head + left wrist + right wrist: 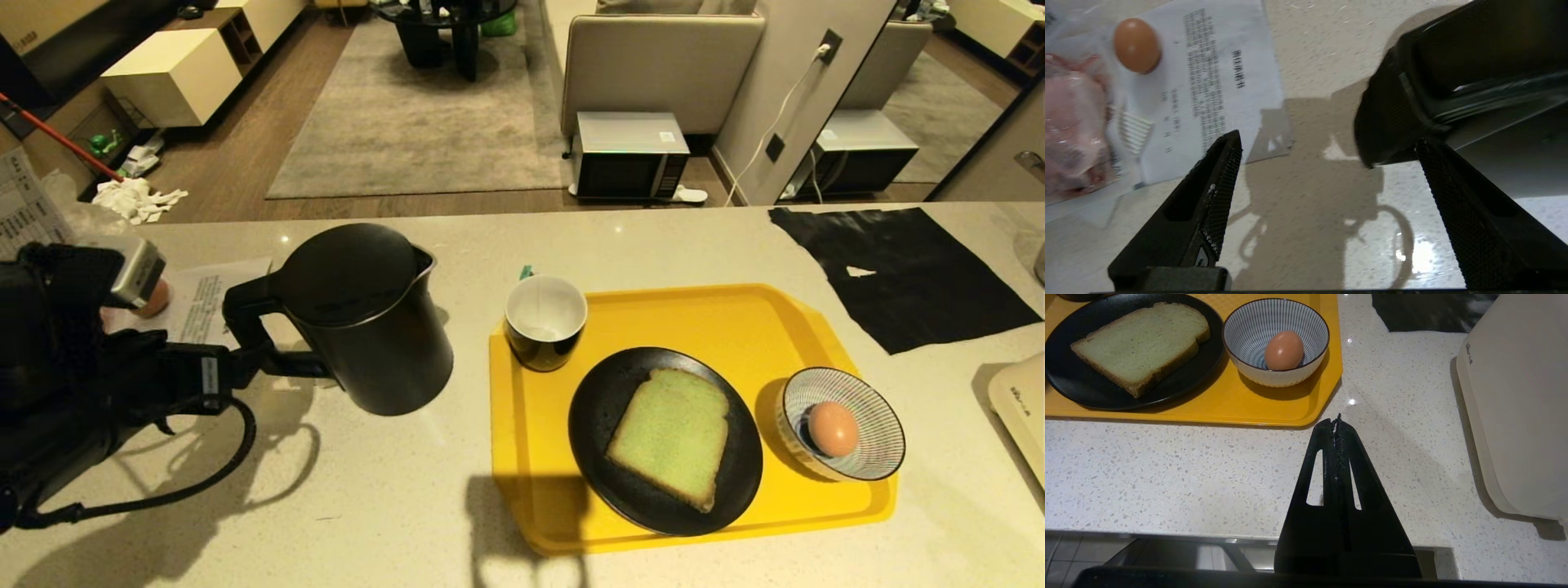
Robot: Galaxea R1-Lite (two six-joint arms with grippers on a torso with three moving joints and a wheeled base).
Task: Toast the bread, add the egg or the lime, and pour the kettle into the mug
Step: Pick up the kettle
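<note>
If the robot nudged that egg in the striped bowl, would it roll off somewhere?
Probably not far. The egg lies at the bottom of the striped bowl, whose sloping walls would likely send it back to the middle. Its smooth, rounded shell looks slippery and breakable, so a hard pinch might crack it. The small bowl itself might slide on the yellow tray.

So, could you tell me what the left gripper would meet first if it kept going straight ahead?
Probably the kettle handle: the open left gripper points just beside it, though depth is unclear.
</note>
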